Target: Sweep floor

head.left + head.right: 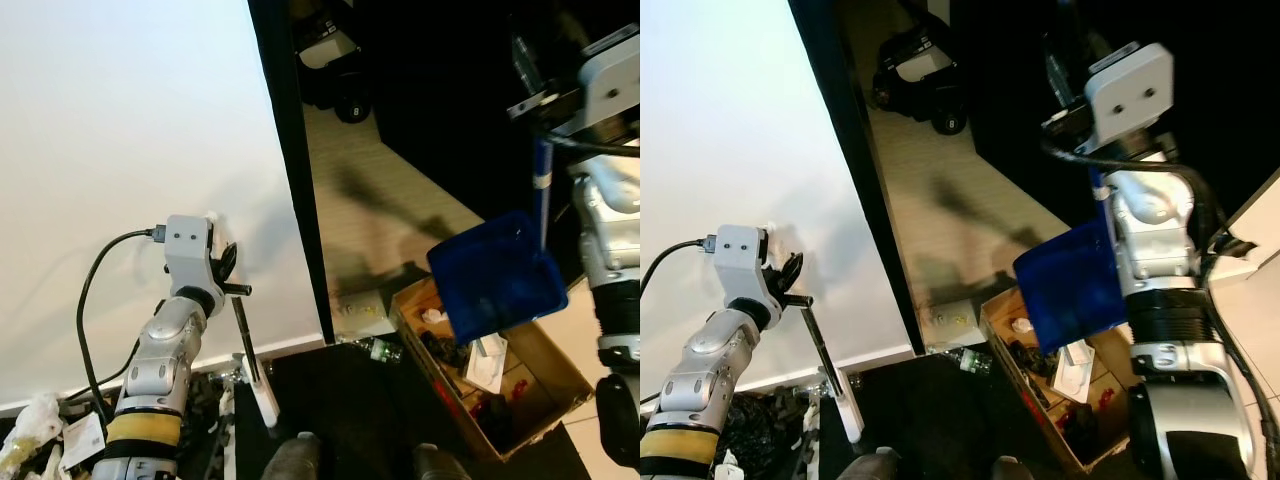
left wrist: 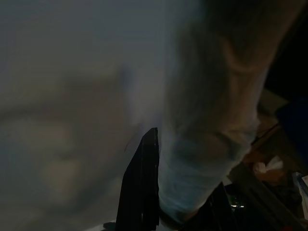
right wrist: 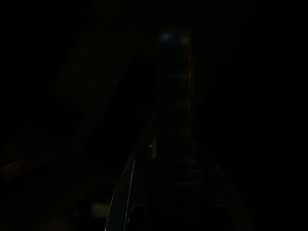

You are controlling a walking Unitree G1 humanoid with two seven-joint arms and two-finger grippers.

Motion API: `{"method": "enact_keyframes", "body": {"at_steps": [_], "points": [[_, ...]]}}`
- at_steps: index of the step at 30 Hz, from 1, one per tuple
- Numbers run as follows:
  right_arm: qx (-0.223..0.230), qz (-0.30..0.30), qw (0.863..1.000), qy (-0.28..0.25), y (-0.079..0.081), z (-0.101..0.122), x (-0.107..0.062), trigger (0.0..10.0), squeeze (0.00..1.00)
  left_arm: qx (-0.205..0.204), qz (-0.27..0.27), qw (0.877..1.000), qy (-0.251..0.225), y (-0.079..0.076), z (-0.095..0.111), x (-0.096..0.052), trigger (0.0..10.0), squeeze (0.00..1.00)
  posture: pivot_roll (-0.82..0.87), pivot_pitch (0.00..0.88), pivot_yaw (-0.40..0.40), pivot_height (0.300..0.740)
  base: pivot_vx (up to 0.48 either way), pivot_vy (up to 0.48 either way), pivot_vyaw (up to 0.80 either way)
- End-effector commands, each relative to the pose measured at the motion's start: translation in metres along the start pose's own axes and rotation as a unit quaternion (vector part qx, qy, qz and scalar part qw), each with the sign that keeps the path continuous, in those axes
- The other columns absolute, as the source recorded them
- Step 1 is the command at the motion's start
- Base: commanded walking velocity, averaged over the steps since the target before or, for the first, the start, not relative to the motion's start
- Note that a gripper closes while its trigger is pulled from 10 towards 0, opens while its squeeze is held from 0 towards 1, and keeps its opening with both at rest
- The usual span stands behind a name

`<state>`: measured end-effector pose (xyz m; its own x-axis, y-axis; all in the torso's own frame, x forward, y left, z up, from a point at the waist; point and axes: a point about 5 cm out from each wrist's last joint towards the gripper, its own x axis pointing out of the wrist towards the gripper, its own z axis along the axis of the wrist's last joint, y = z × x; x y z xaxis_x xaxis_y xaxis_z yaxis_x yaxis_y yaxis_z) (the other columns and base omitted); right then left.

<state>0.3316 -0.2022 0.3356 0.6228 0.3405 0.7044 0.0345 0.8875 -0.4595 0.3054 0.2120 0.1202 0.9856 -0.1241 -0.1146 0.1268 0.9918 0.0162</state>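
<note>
Blue dustpan, suspended tilted on its blue handle over an open cardboard box of litter standing on the floor; the right end effector, raised at upper right, is closed around that handle. The left end effector sits close to the white wall and grips the dark broom handle, which slants down to a white fitting near the baseboard. Whether the dustpan touches the box rim cannot be determined.
</note>
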Motion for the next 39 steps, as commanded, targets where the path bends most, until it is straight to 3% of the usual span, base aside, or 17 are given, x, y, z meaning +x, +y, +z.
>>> {"method": "enact_keyframes", "body": {"at_steps": [1,3,7,11,15,18,22,26,36,39], "points": [[0.032,-0.044,0.998,-0.029,-0.010,0.016,0.004,10.0,0.00,0.011,0.003,1.000,0.000,0.003,0.003,0.001,10.0,0.00,0.09,0.146,0.071,0.740,0.000,0.000,0.00],[0.049,-0.055,0.997,-0.031,-0.012,0.018,0.005,10.0,0.00,0.012,0.002,1.000,0.000,0.003,0.003,0.001,10.0,0.00,0.09,0.147,0.071,0.740,0.000,0.000,0.00],[0.134,-0.095,0.986,-0.031,-0.015,0.025,0.007,10.0,0.00,0.016,0.006,1.000,-0.003,0.006,0.006,0.001,10.0,0.00,0.10,0.146,0.070,0.740,0.000,0.000,0.00],[0.167,-0.103,0.980,-0.023,-0.011,0.025,0.005,10.0,0.00,0.017,0.014,1.000,-0.002,0.010,0.007,0.001,10.0,0.00,0.10,0.147,0.068,0.740,0.000,0.000,0.00],[0.194,-0.095,0.976,0.002,0.006,0.020,-0.003,10.0,0.00,0.022,0.032,0.999,0.013,0.018,0.005,-0.003,10.0,0.00,0.12,0.149,0.064,0.740,0.000,0.000,0.00],[0.218,-0.061,0.973,0.044,0.038,0.009,-0.018,10.0,0.00,0.003,0.062,0.998,0.014,0.023,0.000,-0.009,10.0,0.00,0.12,0.150,0.057,0.740,0.000,0.000,0.00],[0.227,-0.049,0.970,0.066,0.055,0.002,-0.028,10.0,0.00,-0.004,0.070,0.997,0.014,0.023,-0.003,-0.011,10.0,0.00,0.13,0.151,0.050,0.740,0.000,0.000,0.00],[0.281,-0.053,0.952,0.109,0.089,-0.010,-0.044,10.0,0.00,-0.013,0.069,0.998,-0.003,0.024,-0.002,-0.015,10.0,0.00,0.14,0.152,0.039,0.740,0.000,0.000,0.00],[0.309,-0.068,0.939,0.136,0.113,-0.016,-0.053,10.0,0.00,-0.022,0.069,0.997,0.003,0.023,-0.006,-0.022,10.0,0.00,0.16,0.152,0.025,0.740,0.000,0.000,0.00],[0.263,-0.054,0.953,0.140,0.122,-0.018,-0.056,10.0,0.00,-0.016,0.085,0.996,0.011,0.025,-0.011,-0.026,10.0,0.00,0.17,0.152,0.012,0.740,0.000,0.000,0.00]]}}
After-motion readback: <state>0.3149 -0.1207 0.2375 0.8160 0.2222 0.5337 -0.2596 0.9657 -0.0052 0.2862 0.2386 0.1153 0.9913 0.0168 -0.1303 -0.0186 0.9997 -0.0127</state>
